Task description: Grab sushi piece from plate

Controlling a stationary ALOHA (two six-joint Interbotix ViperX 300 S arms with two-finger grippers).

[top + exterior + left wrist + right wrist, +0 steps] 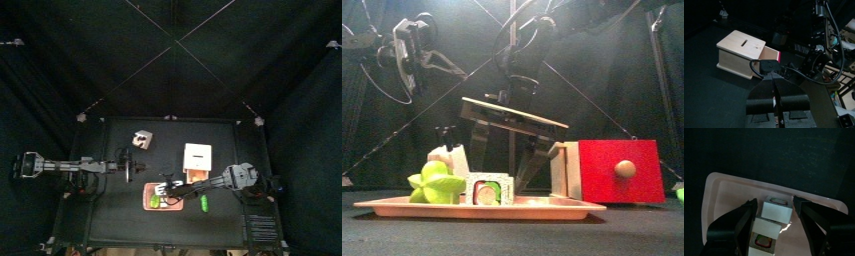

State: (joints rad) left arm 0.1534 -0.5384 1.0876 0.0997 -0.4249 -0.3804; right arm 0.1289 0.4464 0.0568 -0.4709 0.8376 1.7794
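Observation:
The salmon-pink plate [151, 203] [543, 208] [724, 193] lies at the table's front middle. On it are a white sushi piece [776, 210] [452, 160], a rice-wrapped roll [489, 190] [763, 241] and a green garnish [433, 185]. My right gripper [776, 202] [171, 187] is low over the plate and open, with one jaw close on each side of the white piece. My left gripper [773, 80] [130, 165] is shut and empty, hovering left of the plate.
A cream box [198, 155] lies behind the plate; in the front view it shows a red face with a knob [620, 170]. A small grey-and-pink box [142, 137] [744, 47] stands at the back. A green item [203, 202] lies right of the plate.

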